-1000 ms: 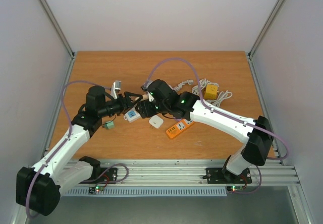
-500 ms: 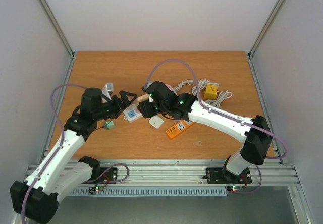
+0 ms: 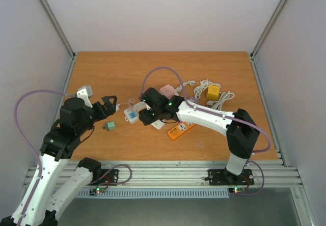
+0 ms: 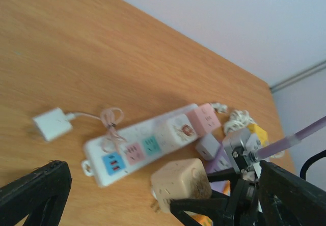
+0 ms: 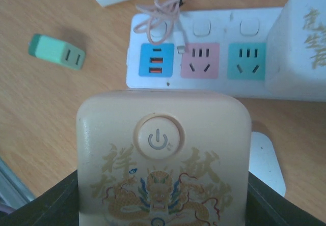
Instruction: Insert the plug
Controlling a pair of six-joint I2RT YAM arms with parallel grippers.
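The plug is a beige cube (image 5: 163,154) with a round power button and a dragon print. My right gripper (image 5: 164,198) is shut on it, one black finger against each side. It hangs just above the table, in front of the white power strip (image 5: 204,58) with its blue, pink and teal sockets. The left wrist view shows the same plug (image 4: 181,182) in those black fingers near the strip (image 4: 147,144). My left gripper (image 3: 111,108) stands open and empty, well to the left of the strip. In the top view the right gripper (image 3: 146,115) covers the plug.
A cream cube (image 5: 300,43) sits plugged into the strip, with a pink one (image 4: 204,118) beside it. A green adapter (image 3: 109,126), a white charger (image 4: 51,124) with a pink cable, a white cube (image 3: 158,124), an orange strip (image 3: 182,129) and a yellow plug (image 3: 213,92) lie around.
My left gripper has opened, let go of the plug and pulled back to the left. The right gripper has closed on the plug and brought it down, in front of the strip.
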